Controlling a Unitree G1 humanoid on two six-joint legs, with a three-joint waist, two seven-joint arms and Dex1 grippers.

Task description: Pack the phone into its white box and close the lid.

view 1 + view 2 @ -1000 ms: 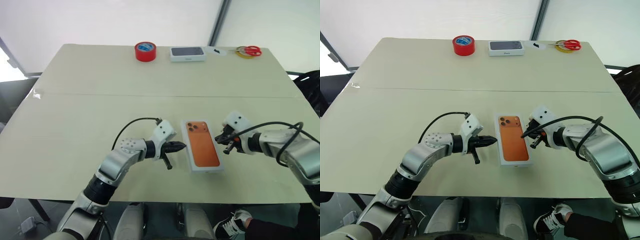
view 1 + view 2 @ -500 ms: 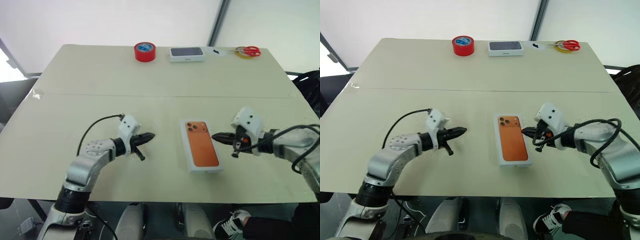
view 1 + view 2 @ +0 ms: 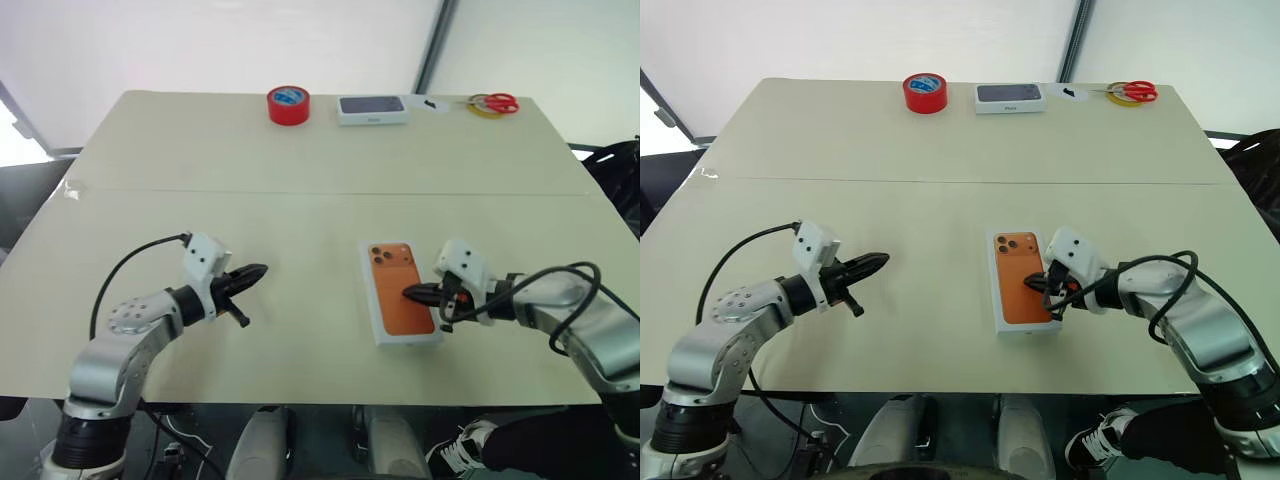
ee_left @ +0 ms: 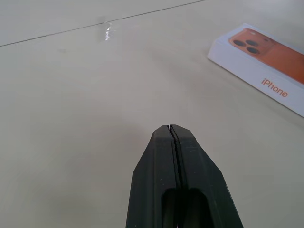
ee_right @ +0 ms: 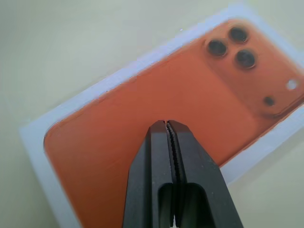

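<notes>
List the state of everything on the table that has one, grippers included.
white box: closed, lying flat on the table.
right gripper: shut, tip over the box's orange top.
left gripper: shut, holding nothing, apart from the box.
red tape roll: lying flat at the far edge.

Silver-grey arms, white wrist blocks, black cables, black fingers point(image 4: 154, 190)

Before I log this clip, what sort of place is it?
Probably an indoor lab or test setup, not a home: a large plain table before blank white walls, holding two phone boxes, red tape roll and scissors.
</notes>
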